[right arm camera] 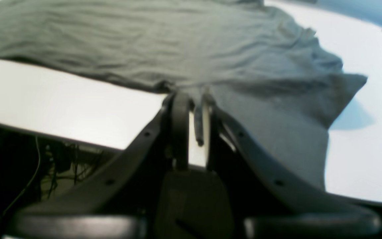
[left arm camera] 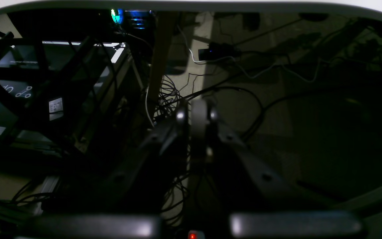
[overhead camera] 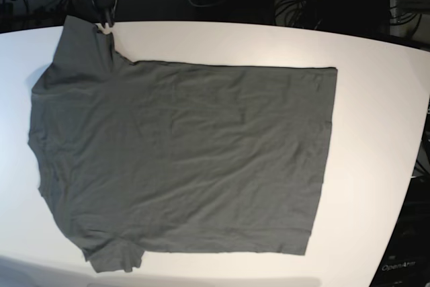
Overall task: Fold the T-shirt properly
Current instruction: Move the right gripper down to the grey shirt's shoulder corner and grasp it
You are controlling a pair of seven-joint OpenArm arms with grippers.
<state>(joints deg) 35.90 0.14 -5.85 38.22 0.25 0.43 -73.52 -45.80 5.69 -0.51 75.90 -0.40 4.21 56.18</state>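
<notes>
Shirt [overhead camera: 181, 159] lies flat; we hover above its upper-left sleeve with empty right gripper [right arm camera: 192, 99] to start folding; left gripper [left arm camera: 196, 114] closed, empty, off-table.

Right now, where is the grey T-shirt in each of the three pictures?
Left wrist: not in it; only dark floor and cables beyond the shut left claw.
Right wrist: the T-shirt fills the upper half, one sleeve beyond the right claw.
Base: the T-shirt lies spread flat across the middle.
Shared landmark: the white table, in the right wrist and base views.
</notes>
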